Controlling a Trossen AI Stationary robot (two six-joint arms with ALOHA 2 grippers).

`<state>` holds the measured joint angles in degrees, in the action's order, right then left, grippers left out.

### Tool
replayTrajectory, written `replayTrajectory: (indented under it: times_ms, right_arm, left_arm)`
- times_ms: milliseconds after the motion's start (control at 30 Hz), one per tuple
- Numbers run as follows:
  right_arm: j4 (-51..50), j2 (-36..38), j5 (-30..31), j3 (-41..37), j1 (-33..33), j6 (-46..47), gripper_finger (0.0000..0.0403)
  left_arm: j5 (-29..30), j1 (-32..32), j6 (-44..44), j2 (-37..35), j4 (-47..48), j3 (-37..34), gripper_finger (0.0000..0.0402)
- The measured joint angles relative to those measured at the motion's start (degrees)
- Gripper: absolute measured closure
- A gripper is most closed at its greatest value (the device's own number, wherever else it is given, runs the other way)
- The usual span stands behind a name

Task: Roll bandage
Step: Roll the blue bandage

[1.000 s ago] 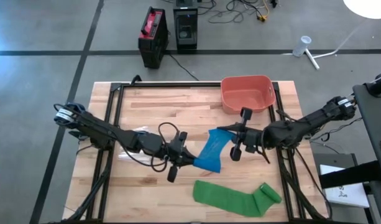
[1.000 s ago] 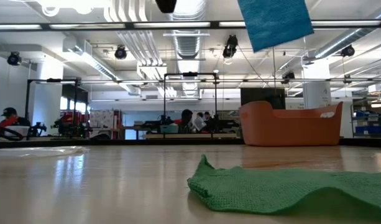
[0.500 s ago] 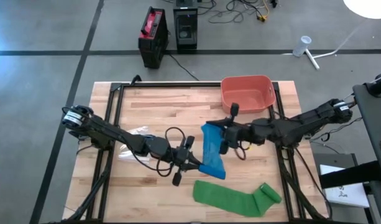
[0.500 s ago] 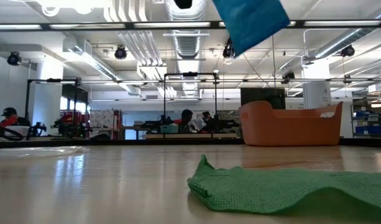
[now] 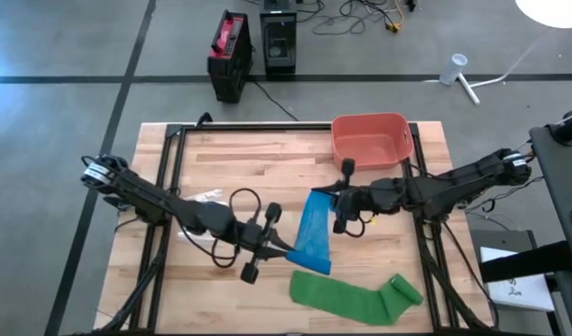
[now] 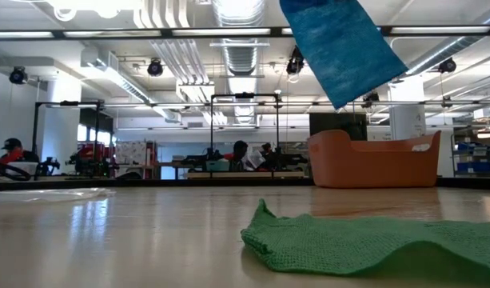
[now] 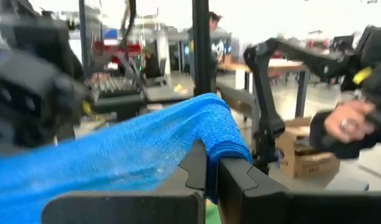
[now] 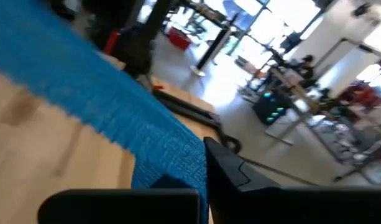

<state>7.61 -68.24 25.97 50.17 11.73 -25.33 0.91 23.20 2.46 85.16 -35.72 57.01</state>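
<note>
blue bandage [image 5: 313, 232] stretched lengthwise between both grippers, above table

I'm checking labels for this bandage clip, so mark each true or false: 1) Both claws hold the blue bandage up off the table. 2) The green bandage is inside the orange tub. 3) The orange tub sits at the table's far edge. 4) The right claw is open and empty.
1) True: the left claw and right claw each grip an end of the blue bandage, held aloft.
2) False: the green bandage lies on the table, near its front edge.
3) True: the orange tub stands there.
4) False: it is shut on the blue bandage.
</note>
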Motion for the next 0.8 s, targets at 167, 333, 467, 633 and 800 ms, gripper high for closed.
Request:
replayTrajectory:
  times_ms: [167, 333, 467, 633, 800]
  right_arm:
    - [-2.5, 0.4, -0.3, -1.3, 0.1, 3.3, 0.0403]
    - [-4.1, 0.0, -5.2, -1.4, 0.3, 8.0, 0.0401]
    - [-3.5, -1.6, -9.7, -1.5, 0.6, 10.1, 0.0379]
    - [0.0, -2.4, -10.2, -1.5, 1.9, 10.5, 0.0325]
    - [1.2, -0.3, -10.4, -0.6, 3.5, 9.2, 0.0267]
  left_arm:
    - [4.6, 0.0, 0.1, -2.2, 0.8, 0.0, 0.04]
    - [8.3, 0.1, 1.9, -4.4, 1.2, 0.0, 0.04]
    - [12.5, 0.2, 3.0, -5.2, 1.1, 0.0, 0.04]
    - [15.7, -0.1, 3.1, -5.3, 1.1, 0.0, 0.04]
    - [16.0, -0.1, 2.9, -5.3, 2.4, 0.0, 0.04]
